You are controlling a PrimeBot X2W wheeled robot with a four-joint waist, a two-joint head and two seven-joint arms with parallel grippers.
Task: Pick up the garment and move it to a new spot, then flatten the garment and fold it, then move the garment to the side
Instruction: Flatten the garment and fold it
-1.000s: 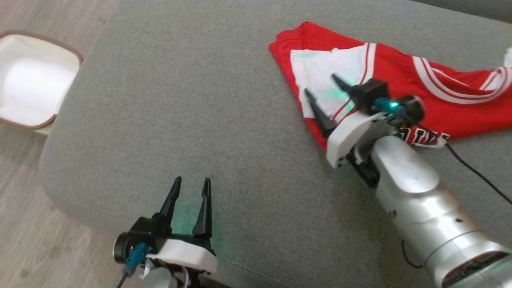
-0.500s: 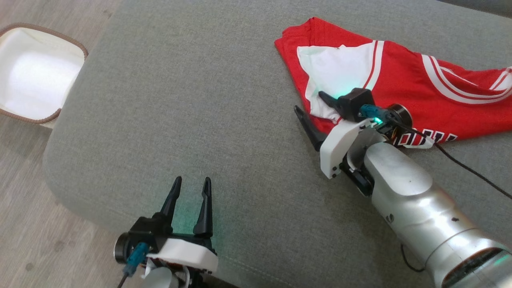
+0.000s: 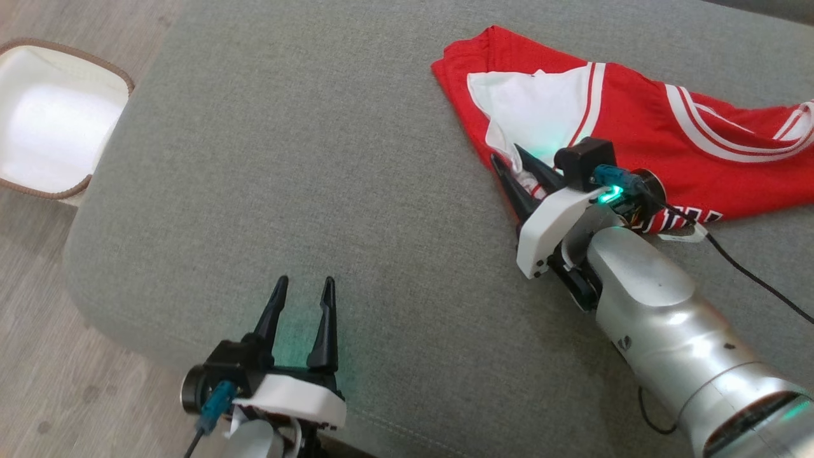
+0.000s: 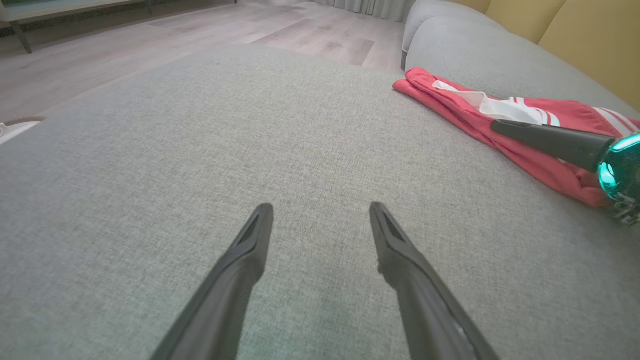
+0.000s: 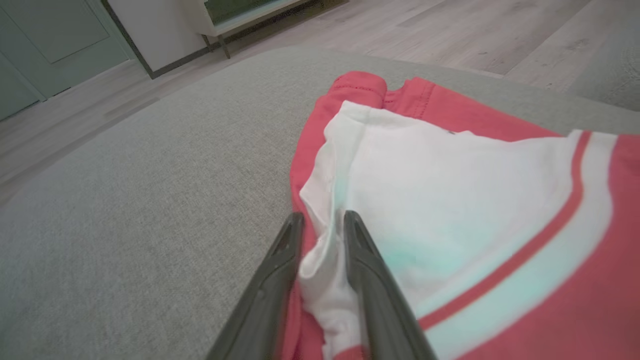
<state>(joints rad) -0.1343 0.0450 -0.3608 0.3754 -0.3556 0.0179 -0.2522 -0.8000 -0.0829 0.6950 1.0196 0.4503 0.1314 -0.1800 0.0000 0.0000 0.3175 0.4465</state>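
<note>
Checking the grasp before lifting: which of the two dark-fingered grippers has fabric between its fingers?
The right gripper: a white fold of the red-and-white jersey garment sits between its fingers. The left gripper stands open over grey cushion.

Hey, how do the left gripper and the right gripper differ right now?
The left gripper has its fingers wide apart with nothing between them; the right gripper pinches a white fold of the garment. The left gripper is over bare grey cushion; the right gripper is at the garment's edge. Both have two long dark fingers.
</note>
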